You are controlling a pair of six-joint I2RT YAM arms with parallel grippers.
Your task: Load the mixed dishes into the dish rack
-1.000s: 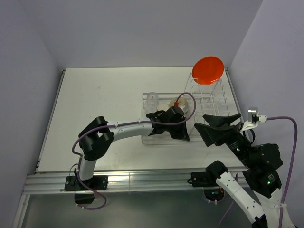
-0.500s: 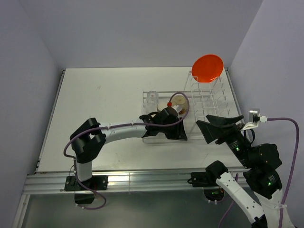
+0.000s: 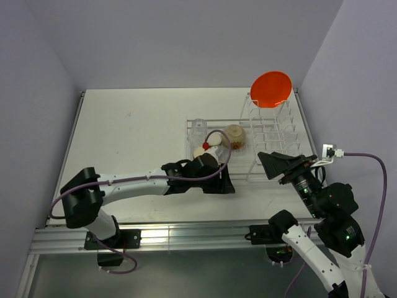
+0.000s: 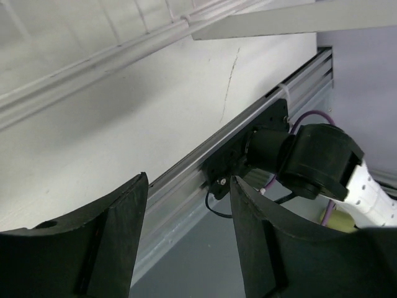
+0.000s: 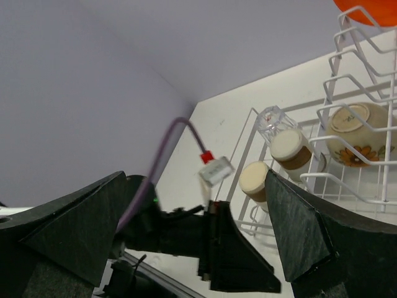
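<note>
The orange-red plate stands upright in the tall slots of the dish rack. In the rack's basket lie the beige bowl, two brown cups and the clear glass. My left gripper is open and empty, just outside the rack's near edge and facing the table's front rail. My right gripper is open and empty, hovering right of the basket.
The metal front rail and the right arm's base fill the left wrist view. A purple cable with a red-tipped plug arcs over the left wrist near the cups. Walls close in behind and to the right of the rack.
My left gripper has opened and drawn back from over the rack's basket toward the near edge, uncovering the bowl and cups. The right gripper has shifted slightly and stays open.
</note>
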